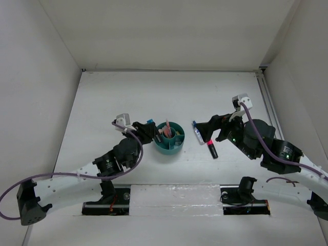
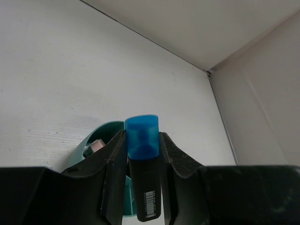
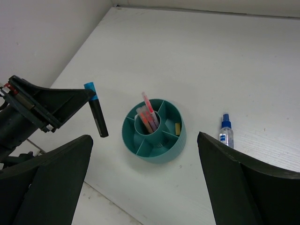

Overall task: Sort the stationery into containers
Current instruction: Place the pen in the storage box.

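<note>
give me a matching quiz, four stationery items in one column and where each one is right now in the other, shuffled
1. blue-capped marker
2. pencils
3. clear bottle
4. tan eraser

A. central cup of the organizer
B. lying on the table
C. held in the left gripper
D. an outer compartment of the organizer

Pairs: 1-C, 2-A, 3-B, 4-D

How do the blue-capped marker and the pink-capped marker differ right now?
The blue-capped marker is clamped in the left gripper, held off the table; the pink-capped marker lies loose on it. Caps: blue versus pink. Both have black bodies.
</note>
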Robot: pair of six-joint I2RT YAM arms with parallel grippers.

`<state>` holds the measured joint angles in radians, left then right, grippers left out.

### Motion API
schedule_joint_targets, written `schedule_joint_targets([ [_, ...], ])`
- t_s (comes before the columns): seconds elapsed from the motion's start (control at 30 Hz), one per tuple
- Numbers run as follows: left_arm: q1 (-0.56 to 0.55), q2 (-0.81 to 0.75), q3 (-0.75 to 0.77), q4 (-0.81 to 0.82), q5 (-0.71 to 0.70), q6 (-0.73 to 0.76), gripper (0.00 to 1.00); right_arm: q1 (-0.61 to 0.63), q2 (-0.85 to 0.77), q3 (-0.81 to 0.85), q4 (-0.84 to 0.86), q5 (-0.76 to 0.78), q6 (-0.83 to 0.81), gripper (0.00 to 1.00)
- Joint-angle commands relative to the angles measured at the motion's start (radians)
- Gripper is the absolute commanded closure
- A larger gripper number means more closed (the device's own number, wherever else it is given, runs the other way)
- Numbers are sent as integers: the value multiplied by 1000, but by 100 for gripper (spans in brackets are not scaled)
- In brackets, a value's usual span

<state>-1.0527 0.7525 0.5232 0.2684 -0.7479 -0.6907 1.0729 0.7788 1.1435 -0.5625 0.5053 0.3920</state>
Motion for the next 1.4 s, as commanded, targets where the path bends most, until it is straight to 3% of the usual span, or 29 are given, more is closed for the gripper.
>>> schedule_joint_targets([
  [0.0,-70,4,-6,31,-244,-81,100,-7,-9,9,30,21,7,0],
  [0.3,-70,122,32,-135,-369,-309,100,-7,-19,9,30,30,7,0],
  [0.83,-79,242,18,6,-401,-322,100,-7,-39,-19,30,30,16,0],
  [1.37,-98,330,18,28,-412,-386,100,-7,-79,-37,21,49,16,0],
])
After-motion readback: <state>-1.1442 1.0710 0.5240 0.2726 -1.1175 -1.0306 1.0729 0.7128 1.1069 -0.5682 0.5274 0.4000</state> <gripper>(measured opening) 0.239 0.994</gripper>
